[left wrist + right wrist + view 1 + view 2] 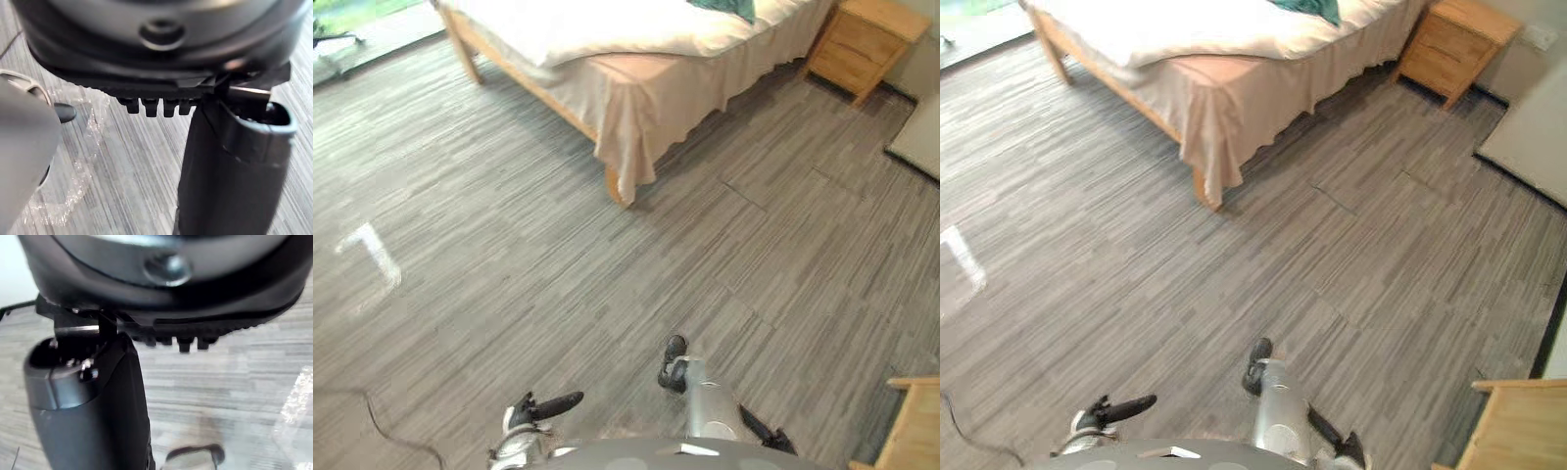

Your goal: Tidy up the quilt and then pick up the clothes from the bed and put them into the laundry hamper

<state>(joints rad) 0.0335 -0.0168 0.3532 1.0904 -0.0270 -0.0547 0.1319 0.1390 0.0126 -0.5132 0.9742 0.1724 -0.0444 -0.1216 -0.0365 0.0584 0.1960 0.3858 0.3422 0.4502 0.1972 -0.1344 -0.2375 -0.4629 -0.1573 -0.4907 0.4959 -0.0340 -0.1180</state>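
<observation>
A white quilt lies spread over the wooden bed at the far side of the room. A dark green garment rests on the bed near its head end. Both hands hang low by my body, far from the bed. My left hand is open, with its thumb and fingers relaxed and holding nothing. My right hand is open too and holds nothing, its thumb hanging over bare floor.
A beige bed skirt drapes over the near corner of the bed. A wooden nightstand stands by the bed's head. Light wooden furniture sits at the near right. A pale wall stands at the right. Grey plank floor stretches between.
</observation>
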